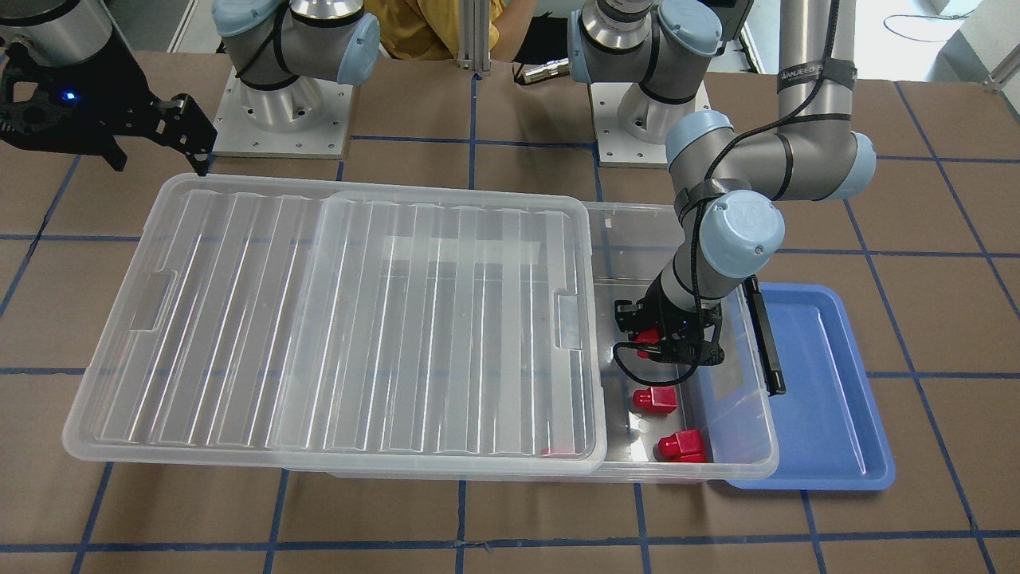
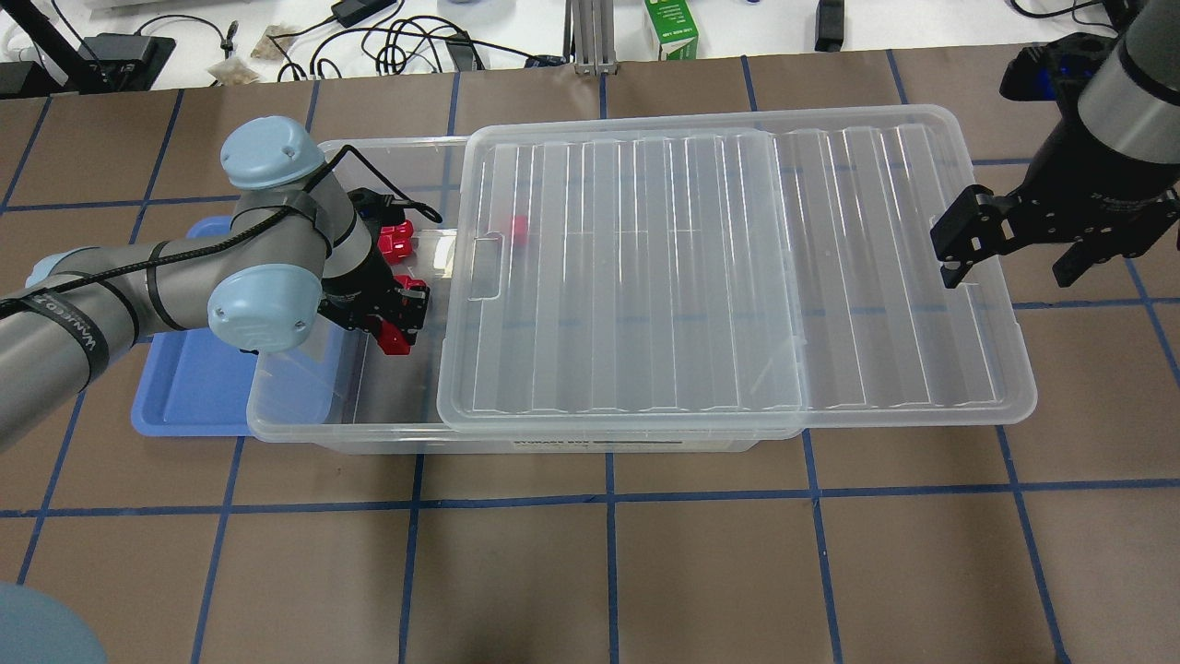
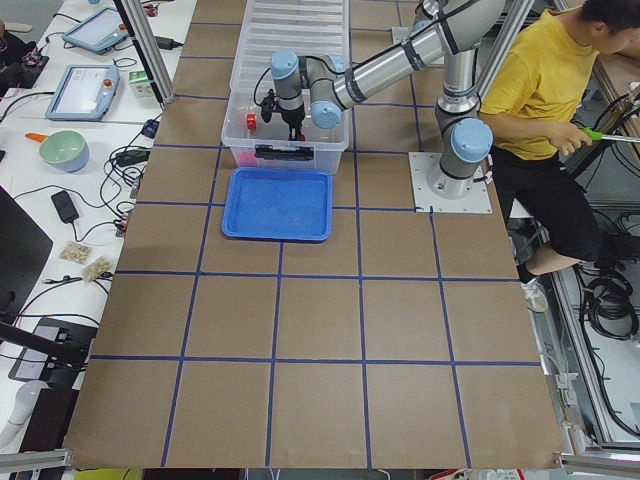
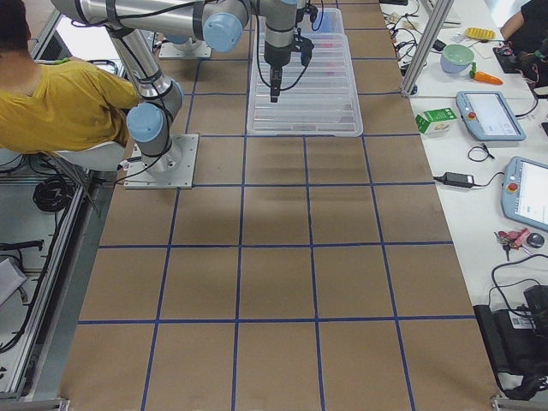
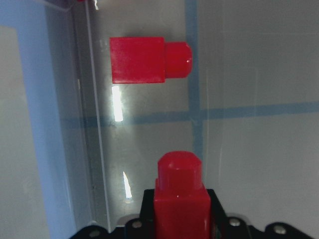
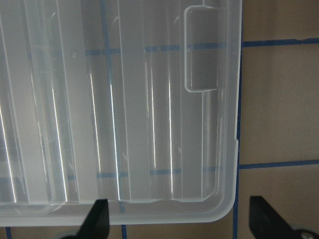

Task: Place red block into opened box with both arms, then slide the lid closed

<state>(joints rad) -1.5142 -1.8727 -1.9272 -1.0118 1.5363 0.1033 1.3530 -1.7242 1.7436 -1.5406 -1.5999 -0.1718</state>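
Observation:
The clear box (image 1: 737, 454) (image 2: 304, 410) is open at its latch end. The ribbed lid (image 1: 335, 319) (image 2: 719, 277) covers the rest and overhangs the far end. My left gripper (image 1: 668, 344) (image 2: 398, 318) is down inside the open part, shut on a red block (image 1: 647, 335) (image 5: 179, 199) held just above the floor. Two more red blocks (image 1: 655, 400) (image 1: 681, 444) lie on the box floor, and another (image 2: 519, 229) shows through the lid. My right gripper (image 2: 1014, 247) (image 6: 182, 221) hangs open above the lid's overhanging corner, holding nothing.
A flat blue tray (image 1: 829, 383) (image 2: 194, 387) lies beside the box's latch end, partly under it. A black latch bar (image 1: 766, 335) runs along that end. A person in yellow (image 3: 545, 90) sits behind the arm bases. Cables and a green carton (image 2: 678, 28) line the far table.

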